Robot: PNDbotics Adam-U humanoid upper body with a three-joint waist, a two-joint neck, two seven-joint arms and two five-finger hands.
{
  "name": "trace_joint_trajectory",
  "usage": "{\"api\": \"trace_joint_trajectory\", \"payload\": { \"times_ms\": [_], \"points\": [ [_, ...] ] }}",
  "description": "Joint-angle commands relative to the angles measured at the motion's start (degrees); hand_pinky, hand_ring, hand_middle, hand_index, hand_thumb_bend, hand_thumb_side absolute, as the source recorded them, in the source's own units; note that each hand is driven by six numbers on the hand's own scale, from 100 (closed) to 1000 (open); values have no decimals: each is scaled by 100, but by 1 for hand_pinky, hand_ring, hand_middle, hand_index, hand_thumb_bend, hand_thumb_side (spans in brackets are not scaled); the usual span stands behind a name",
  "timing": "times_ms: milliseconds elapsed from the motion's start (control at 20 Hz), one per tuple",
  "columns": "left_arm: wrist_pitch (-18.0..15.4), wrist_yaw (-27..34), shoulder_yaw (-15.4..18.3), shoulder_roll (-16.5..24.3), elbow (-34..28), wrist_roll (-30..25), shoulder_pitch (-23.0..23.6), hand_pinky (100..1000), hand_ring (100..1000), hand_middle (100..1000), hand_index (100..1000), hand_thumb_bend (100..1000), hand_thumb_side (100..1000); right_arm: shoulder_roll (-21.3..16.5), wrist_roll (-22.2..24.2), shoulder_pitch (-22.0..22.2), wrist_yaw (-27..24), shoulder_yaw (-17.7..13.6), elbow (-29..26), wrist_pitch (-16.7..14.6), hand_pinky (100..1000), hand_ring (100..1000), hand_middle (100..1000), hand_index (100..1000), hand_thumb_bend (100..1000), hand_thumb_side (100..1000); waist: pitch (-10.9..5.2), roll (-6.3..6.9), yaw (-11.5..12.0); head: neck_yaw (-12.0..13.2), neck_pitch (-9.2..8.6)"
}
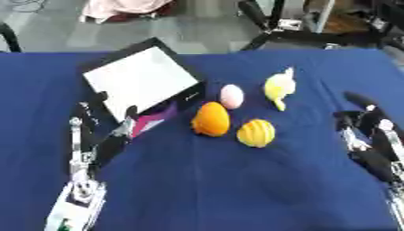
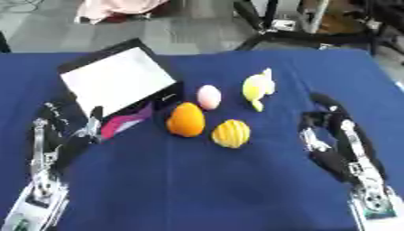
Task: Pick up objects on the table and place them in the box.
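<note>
A black box with a white inside (image 1: 142,77) stands tilted at the back left of the blue table (image 1: 236,189). To the right of it lie an orange fruit (image 1: 211,118), a yellow striped fruit (image 1: 256,133), a pale pink egg shape (image 1: 231,96) and a yellow-white object (image 1: 279,87). A magenta item (image 1: 155,119) lies against the box's front corner. My left hand (image 1: 98,133) is open, fingers up, just left of the magenta item, its thumb beside it. My right hand (image 2: 335,135) hovers open at the right, apart from the fruits.
Beyond the table's far edge are grey floor, black stand legs (image 1: 260,20) and a pink cloth (image 1: 126,8). Bare blue cloth fills the table's front half between my two arms.
</note>
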Motion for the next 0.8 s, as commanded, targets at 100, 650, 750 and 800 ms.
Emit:
{"api": "trace_joint_trajectory", "payload": {
  "times_ms": [100,650,750,800],
  "points": [
    [-9,-3,12,67,-92,-12,-58,740,885,689,743,456,142,-99,17,-35,-47,-35,-155,1,735,750,923,898,100,518,-86,30,-12,14,-11],
    [-8,3,1,73,-86,-31,-45,740,886,689,744,457,144,-199,167,-140,46,28,-101,32,750,778,983,933,100,500,-99,8,-2,-23,-11],
    [-9,4,-15,87,-76,-48,-25,740,886,689,744,456,145,-454,325,-395,195,174,-5,37,763,806,1000,955,100,475,-132,-22,32,-67,-11],
    [-6,6,-16,91,-68,-50,-13,740,886,689,744,456,143,-598,414,-539,271,235,65,32,773,831,1000,963,100,454,-144,-31,46,-84,-11]
  ]
}}
